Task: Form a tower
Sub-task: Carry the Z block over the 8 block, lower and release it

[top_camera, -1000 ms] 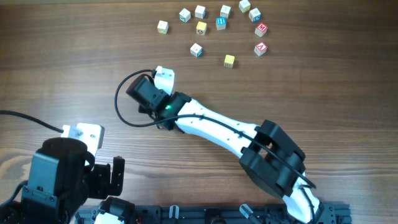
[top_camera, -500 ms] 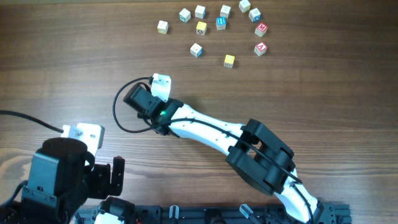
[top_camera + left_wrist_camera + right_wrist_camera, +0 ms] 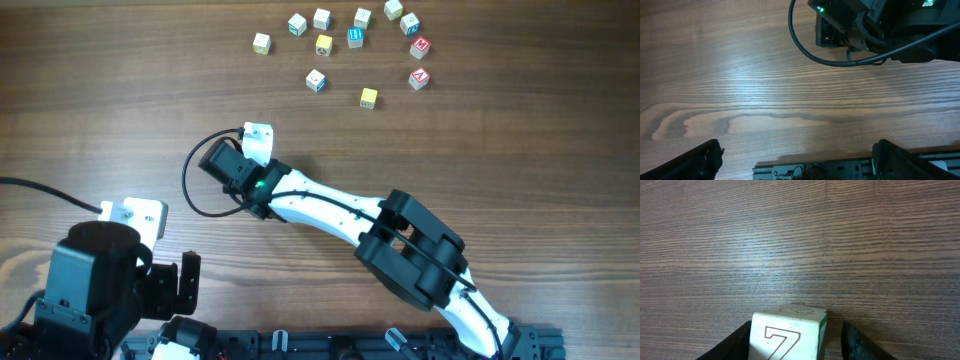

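- Plainly, the right gripper (image 3: 796, 341) stands partly parted around a pale cube (image 3: 785, 332) marked with a red-outlined 7. One finger looks to touch the cube's side and the other stands off with a gap, so nothing is clamped.
- The tower so far seems to be this cube alone, between the fingers. Its foot is out of view, so I cannot tell what it rests on.
- If the touching finger rubs as it draws away, it could drag or tip the cube.
- The loose cubes (image 3: 322, 44) lie well beyond the fingertips, and an arm carrying one in could knock the base askew.
- The left gripper (image 3: 800, 160) is spread wide and empty, with only bare table (image 3: 765, 100) ahead of it, so there is little risk there.
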`<state>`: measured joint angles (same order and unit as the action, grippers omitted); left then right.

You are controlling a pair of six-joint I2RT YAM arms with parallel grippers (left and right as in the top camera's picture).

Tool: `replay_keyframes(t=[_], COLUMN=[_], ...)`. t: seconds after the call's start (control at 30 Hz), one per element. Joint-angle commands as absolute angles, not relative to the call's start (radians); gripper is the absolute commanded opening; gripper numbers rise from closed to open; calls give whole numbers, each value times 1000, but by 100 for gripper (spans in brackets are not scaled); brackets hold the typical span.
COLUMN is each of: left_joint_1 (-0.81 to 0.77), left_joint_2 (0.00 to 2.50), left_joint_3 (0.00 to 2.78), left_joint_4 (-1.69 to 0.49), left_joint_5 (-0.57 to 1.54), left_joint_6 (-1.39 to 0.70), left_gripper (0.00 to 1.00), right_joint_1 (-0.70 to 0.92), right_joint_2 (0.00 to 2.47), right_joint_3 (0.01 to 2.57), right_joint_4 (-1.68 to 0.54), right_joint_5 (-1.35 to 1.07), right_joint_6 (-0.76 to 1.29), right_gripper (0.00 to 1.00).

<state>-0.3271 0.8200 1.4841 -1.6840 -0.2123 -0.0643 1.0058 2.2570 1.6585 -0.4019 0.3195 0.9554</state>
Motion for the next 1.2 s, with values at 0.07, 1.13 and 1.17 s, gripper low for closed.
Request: replay_keyframes(t=[0.07, 1.13, 1.17], left_joint_1=[-329, -329, -329], left_joint_2=[818, 818, 818], left_joint_3=[1485, 1485, 1485], left_joint_4=[-1684, -1684, -1684], left_joint_5=[-217, -217, -217], left_joint_6=[-59, -60, -59], left_gripper=[100, 100, 100], right_joint_1=[1028, 1030, 1029], right_joint_2=[2284, 2286, 2282], right_joint_3=[1665, 1745, 1771], right_joint_4=[-402, -480, -511], right_joint_5=[352, 367, 366], right_joint_6=[943, 842, 838], right_gripper=[55, 80, 81])
